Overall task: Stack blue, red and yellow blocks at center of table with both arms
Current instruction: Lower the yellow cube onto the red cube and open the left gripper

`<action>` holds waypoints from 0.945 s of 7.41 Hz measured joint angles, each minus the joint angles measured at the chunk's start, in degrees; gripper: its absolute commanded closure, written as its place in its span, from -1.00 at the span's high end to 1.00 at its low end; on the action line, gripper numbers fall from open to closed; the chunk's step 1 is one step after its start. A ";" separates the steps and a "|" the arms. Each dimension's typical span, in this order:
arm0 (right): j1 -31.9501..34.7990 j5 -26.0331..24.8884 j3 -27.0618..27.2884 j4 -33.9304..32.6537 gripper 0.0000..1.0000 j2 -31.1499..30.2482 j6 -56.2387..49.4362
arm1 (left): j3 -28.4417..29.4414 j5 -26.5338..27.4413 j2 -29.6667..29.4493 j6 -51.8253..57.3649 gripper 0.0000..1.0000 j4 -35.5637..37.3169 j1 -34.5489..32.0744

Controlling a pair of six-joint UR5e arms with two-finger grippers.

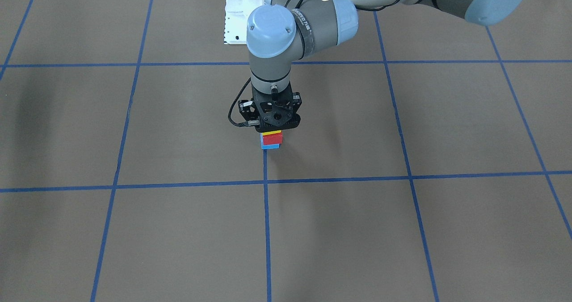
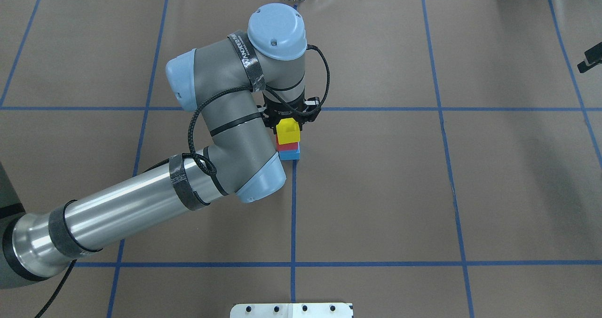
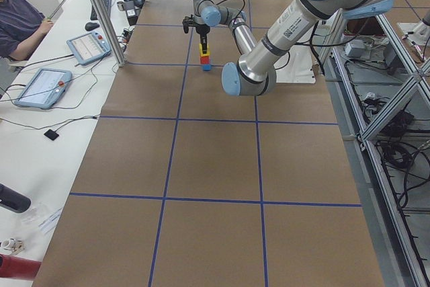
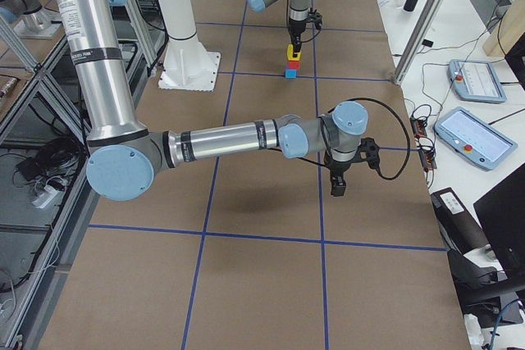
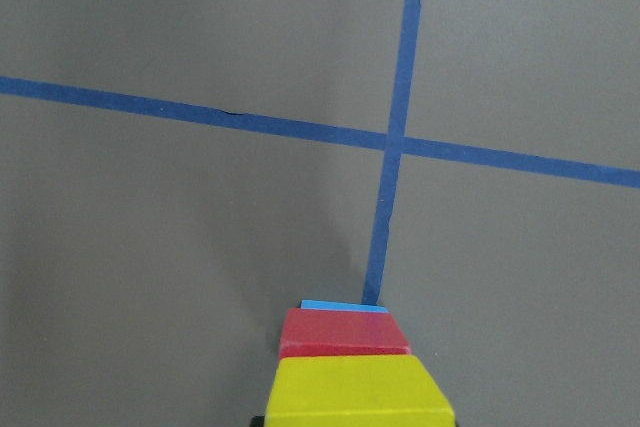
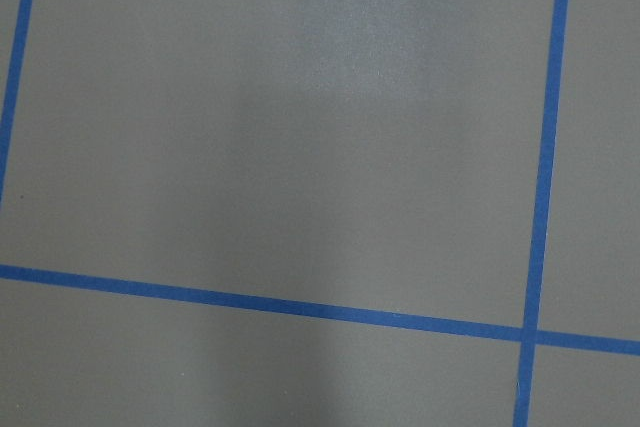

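Exterior front-facing: left gripper (image 1: 271, 131) sits atop the stack (image 1: 271, 142) at frame centre.

Overhead: yellow (image 2: 288, 131) over red (image 2: 288, 145) over blue (image 2: 289, 155). The jaws flank yellow and clamp it.

Exterior right: right gripper (image 4: 336, 184) hangs lower right, state unclear.

Cubes look light and rigid, likely best pinched on opposite flat sides.
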 measured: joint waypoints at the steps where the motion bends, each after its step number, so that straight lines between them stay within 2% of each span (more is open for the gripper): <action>1: 0.00 0.04 0.00 0.00 1.00 0.04 0.00 | -0.01 0.00 0.06 -0.39 0.99 0.03 0.03; 5: 0.00 0.14 0.04 -0.06 1.00 0.17 0.00 | -0.33 0.00 0.37 -1.04 1.00 0.14 0.02; 7: 0.04 0.23 0.33 -0.05 1.00 0.28 0.02 | -2.36 0.11 0.79 -0.95 1.00 0.46 -0.48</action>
